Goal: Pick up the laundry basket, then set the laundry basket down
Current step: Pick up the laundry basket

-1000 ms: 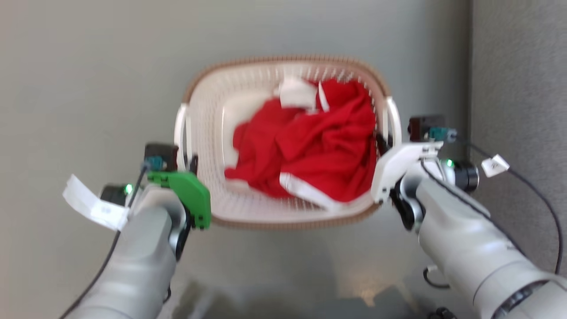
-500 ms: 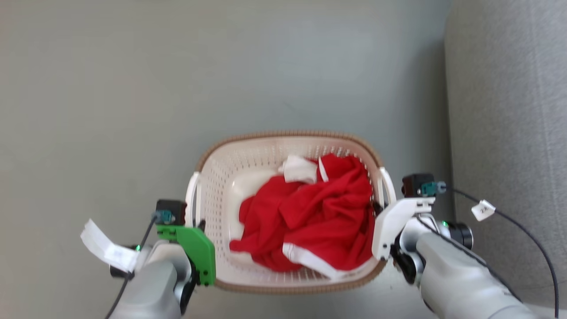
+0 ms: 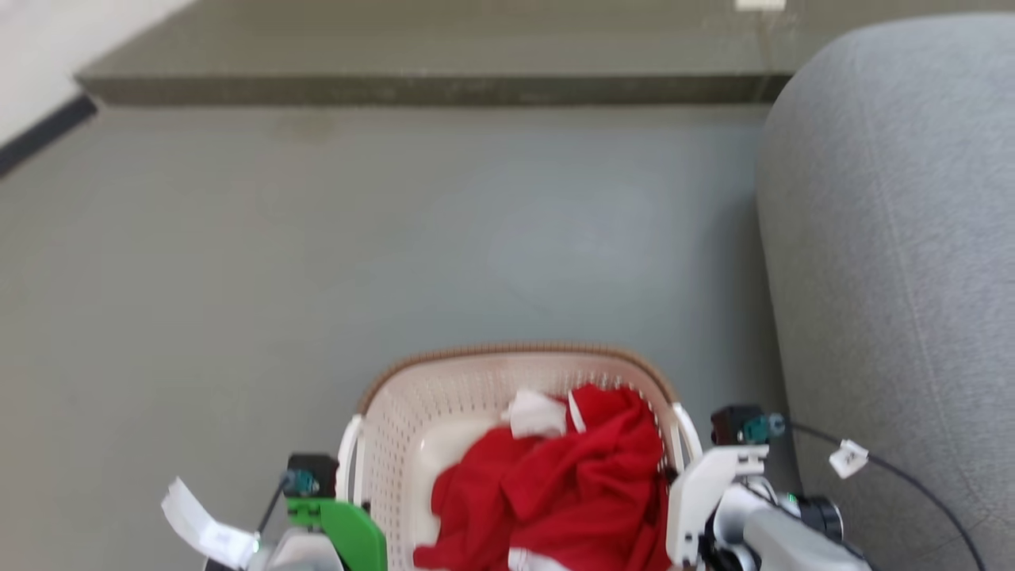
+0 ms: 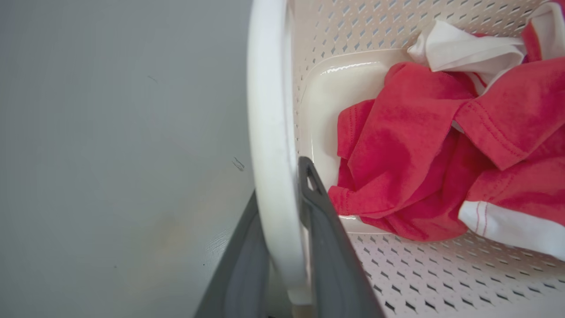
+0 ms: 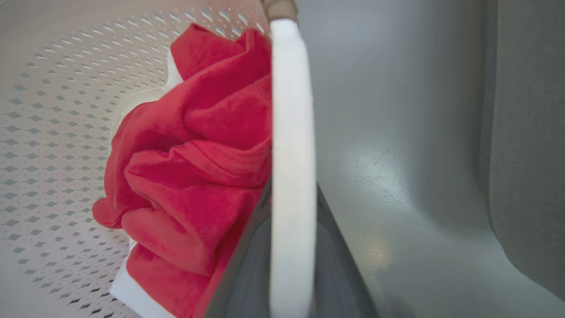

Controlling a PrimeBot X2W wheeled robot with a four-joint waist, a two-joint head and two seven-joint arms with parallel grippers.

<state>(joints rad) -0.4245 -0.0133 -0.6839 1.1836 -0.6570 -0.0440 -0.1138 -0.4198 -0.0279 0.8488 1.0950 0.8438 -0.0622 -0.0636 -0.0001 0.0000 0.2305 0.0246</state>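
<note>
Left gripper and right gripper, apparently level, each clenched around 1 laundry basket handle.

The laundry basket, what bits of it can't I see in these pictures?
Head view: the bottom edge cuts off the laundry basket at its near end.
Head view: the red clothes cover much of its bottom.
Head view: its underside is hidden, so contact with the grey floor cannot be told.
Left wrist view: the white handle hides part of the left gripper.
Right wrist view: the other handle hides the right gripper at its fingertips.
</note>
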